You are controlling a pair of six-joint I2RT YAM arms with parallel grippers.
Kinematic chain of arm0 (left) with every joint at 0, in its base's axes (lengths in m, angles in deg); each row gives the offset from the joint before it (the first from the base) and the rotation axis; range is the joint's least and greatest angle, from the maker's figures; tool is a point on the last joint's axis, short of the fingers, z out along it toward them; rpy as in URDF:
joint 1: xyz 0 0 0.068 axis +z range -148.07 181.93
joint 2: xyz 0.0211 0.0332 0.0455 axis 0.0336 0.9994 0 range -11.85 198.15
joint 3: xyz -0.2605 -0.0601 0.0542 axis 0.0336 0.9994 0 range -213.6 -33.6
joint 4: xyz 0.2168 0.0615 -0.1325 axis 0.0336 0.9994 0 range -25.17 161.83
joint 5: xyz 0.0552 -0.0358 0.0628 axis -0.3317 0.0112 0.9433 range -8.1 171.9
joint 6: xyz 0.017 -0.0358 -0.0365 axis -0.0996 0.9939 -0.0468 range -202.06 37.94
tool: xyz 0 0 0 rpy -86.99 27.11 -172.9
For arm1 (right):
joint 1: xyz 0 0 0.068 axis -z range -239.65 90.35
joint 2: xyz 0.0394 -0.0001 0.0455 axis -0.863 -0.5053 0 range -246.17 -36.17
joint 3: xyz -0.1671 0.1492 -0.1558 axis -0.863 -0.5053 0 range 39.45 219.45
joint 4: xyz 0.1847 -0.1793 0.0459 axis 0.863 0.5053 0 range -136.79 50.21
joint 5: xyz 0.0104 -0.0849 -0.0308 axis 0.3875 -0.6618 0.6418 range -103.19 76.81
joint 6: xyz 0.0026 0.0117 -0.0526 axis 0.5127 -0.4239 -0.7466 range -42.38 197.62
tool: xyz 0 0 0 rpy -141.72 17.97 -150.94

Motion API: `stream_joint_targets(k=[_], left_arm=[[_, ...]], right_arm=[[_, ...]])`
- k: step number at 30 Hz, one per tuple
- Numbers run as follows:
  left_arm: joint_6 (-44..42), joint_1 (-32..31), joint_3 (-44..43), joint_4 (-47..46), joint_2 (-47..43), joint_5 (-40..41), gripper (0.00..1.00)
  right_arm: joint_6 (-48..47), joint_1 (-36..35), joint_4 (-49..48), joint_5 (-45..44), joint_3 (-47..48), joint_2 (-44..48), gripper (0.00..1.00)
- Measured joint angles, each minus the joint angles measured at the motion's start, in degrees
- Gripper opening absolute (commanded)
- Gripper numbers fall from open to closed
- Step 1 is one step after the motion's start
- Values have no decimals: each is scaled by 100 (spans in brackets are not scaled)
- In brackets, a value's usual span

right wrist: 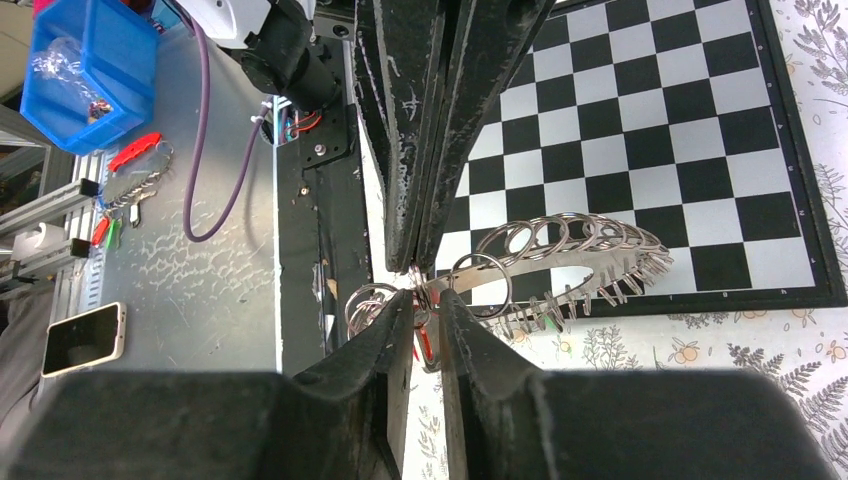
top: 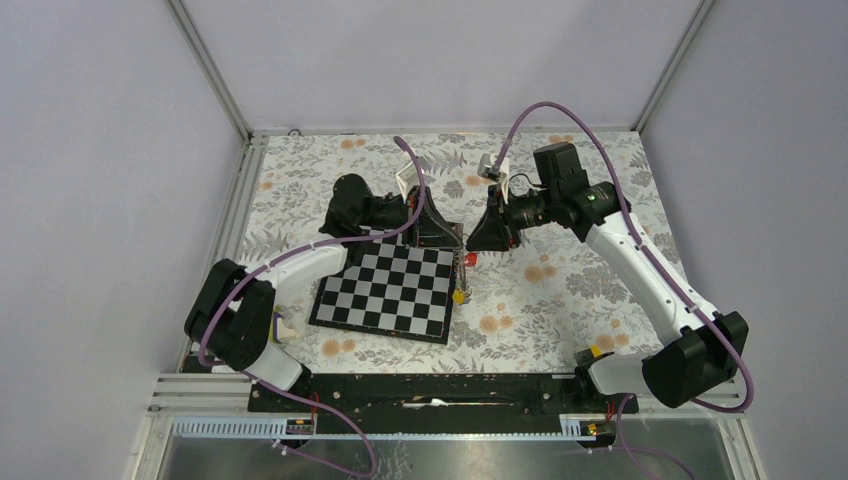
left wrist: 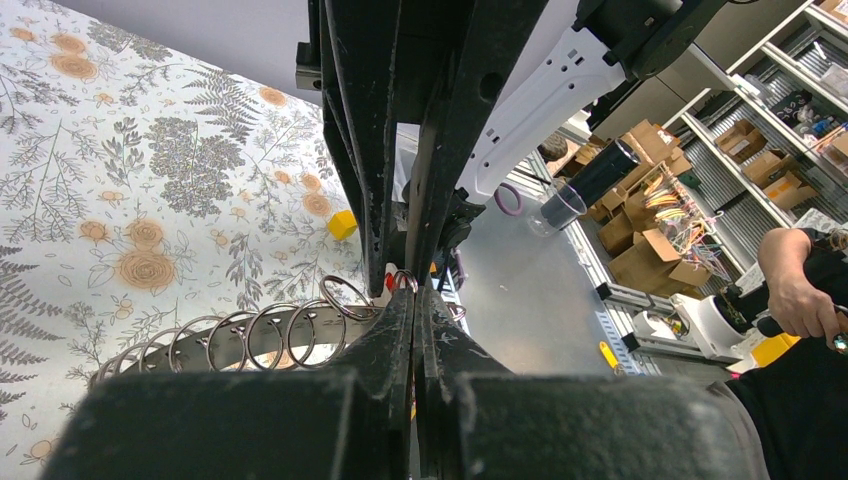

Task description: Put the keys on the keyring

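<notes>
Both claws are pinching: left claw (left wrist: 413, 296) the large grey coiled-wire keyring (right wrist: 545, 265), right claw (right wrist: 425, 302) a tiny red-tagged metal key (left wrist: 390, 282), needing slow, aligned threading.

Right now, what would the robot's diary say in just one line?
step: key meets ring | left gripper: shut on keyring | right gripper: shut on red-tagged key | place: over chessboard edge | yellow tag: by board

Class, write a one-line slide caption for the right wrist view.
Right gripper and left gripper meet at the keyring, small rings strung along it, chessboard behind.
</notes>
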Motion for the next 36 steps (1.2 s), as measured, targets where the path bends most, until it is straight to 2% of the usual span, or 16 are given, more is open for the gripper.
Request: stream_joint_targets(k=[7,14,18,23,25,30,36], left_arm=[[66,0,22,-26,42,63,0],[61,0,81,-68,44,94,0],[-55,0,83,-35,44,103,0],[-341,-4,90,50,44,127,25],[-496,0,90,144,37,136,31],[-859,0,83,529,37,151,39],[-1237,0,79,914,37,151,41]], right_arm=[[20,0,-35,33,-90,-2,18],[17,0,-26,22,-98,-2,0],[-9,0,9,-7,-96,-2,0],[-90,-9,195,-155,-31,-9,0],[-166,-48,385,-323,81,-31,0],[-378,-289,881,-772,479,-225,0],[-514,-448,1425,-1152,844,-551,0]])
